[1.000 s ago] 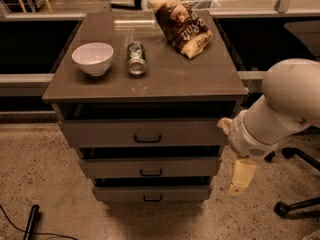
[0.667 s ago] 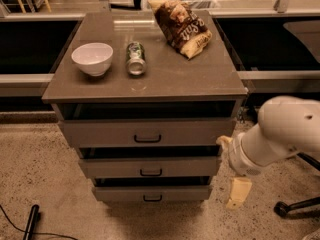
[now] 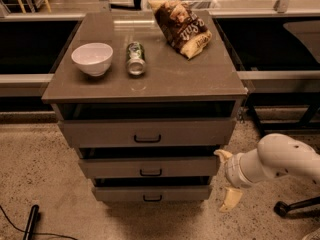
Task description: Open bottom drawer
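The cabinet has three grey-brown drawers. The bottom drawer (image 3: 150,192) is the lowest and slimmest, with a small black bar handle (image 3: 152,198) at its centre. It stands out only slightly, like the two above it. My gripper (image 3: 226,178) is at the cabinet's right side, level with the middle and bottom drawers. It is open: one cream finger (image 3: 223,155) is by the middle drawer's right end, the other (image 3: 230,199) is lower, right of the bottom drawer. It holds nothing and is well right of the handle.
On the cabinet top (image 3: 200,79) are a white bowl (image 3: 92,58), a can on its side (image 3: 135,58) and a brown snack bag (image 3: 182,26). A chair wheel (image 3: 281,209) is on the floor at right. A black rod (image 3: 31,220) lies at lower left.
My arm has dropped lower along the cabinet's right side, and the gripper now reaches down to the bottom drawer's level. The drawers have not moved.
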{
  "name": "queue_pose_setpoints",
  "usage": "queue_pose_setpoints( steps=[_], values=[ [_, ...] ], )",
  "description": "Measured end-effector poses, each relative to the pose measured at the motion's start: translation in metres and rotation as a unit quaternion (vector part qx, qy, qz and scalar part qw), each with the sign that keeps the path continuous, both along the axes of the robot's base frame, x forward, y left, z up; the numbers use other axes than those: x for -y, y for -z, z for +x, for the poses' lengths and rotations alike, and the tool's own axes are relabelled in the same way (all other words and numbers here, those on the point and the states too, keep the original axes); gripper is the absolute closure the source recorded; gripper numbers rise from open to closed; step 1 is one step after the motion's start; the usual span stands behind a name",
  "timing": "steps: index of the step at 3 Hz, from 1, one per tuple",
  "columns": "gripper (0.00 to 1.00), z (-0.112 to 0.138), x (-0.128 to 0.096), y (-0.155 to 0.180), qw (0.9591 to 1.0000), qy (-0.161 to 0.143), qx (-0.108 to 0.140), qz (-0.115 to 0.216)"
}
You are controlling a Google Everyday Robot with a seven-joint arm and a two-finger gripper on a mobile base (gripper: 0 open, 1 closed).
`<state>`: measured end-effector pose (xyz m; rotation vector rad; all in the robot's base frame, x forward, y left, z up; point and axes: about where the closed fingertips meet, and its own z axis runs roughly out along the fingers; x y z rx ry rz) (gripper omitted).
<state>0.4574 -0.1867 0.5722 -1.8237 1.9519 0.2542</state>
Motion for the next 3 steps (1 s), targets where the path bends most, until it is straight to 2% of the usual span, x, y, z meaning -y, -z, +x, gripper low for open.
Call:
queue_pose_setpoints(
  steps=[1, 2, 3],
  values=[
    [0.00, -0.003, -0.001, 0.006, 1.0000, -0.005, -0.004, 0.000],
    [0.00, -0.001, -0.003, 0.020, 0.9989, -0.023, -0.039, 0.015],
    [0.00, -0.026, -0.019, 0.074, 0.9927, -0.045, -0.080, 0.078]
  ],
)
